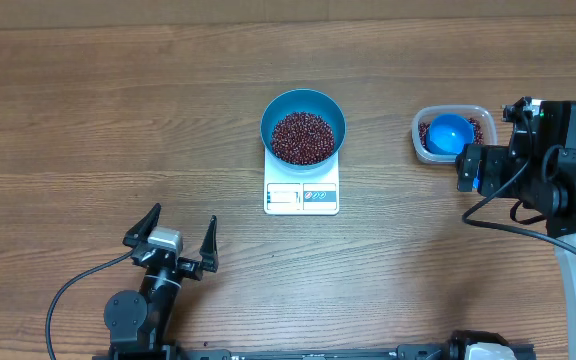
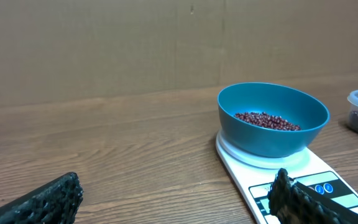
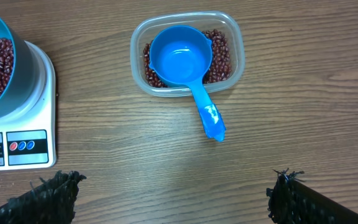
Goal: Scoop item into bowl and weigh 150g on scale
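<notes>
The blue bowl (image 1: 280,108) stands on the white scale (image 1: 301,196) at mid-table, with red-brown beans (image 1: 302,138) covering its bottom. The left wrist view shows the bowl (image 2: 272,138), its beans (image 2: 267,121) and the scale (image 2: 303,180) ahead to the right. My left gripper (image 1: 182,222) hovers at the front left, open and holding nothing (image 2: 178,186). My right gripper (image 1: 468,168) hovers at the right, open and holding nothing (image 3: 178,183), well short of the scale (image 3: 33,130) and the bowl (image 3: 10,43).
A clear plastic container (image 1: 480,118) of beans sits right of the scale. A blue scoop (image 3: 180,56) lies in it, bowl up, its handle sticking out over the rim toward my right gripper. The scale with the bowl stands between the two grippers.
</notes>
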